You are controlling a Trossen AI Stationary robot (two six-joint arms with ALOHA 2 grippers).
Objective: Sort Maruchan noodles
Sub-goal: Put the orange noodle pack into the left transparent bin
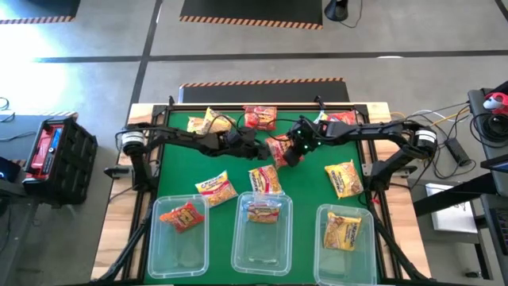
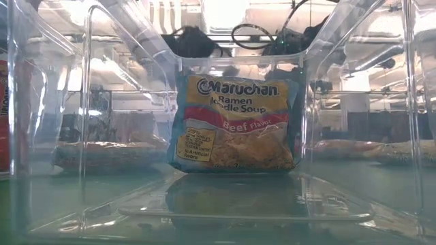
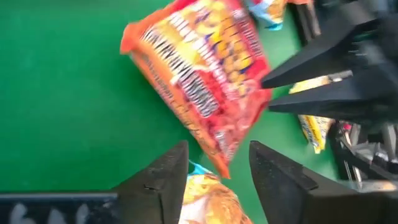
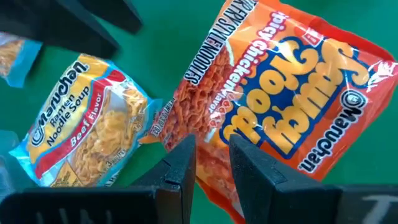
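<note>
**Worktop and what lies on it**

Green worktop (image 1: 178, 155) with wooden edges. Three clear tubs along the near edge: left tub (image 1: 179, 238), middle tub (image 1: 262, 237), right tub (image 1: 344, 242), one packet in each. Loose ramen packets lie on the green: two near the middle tub (image 1: 216, 189) (image 1: 265, 179), one toward the right (image 1: 344, 178), more along the far edge (image 1: 259, 117).

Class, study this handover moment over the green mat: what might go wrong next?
1. The right gripper pinches only an edge of the orange packet; it may slip out.
2. The left gripper stands open around the packet's other corner and may snag it.
3. A drop would land mostly on the green mat, just behind the beef packet.
</note>
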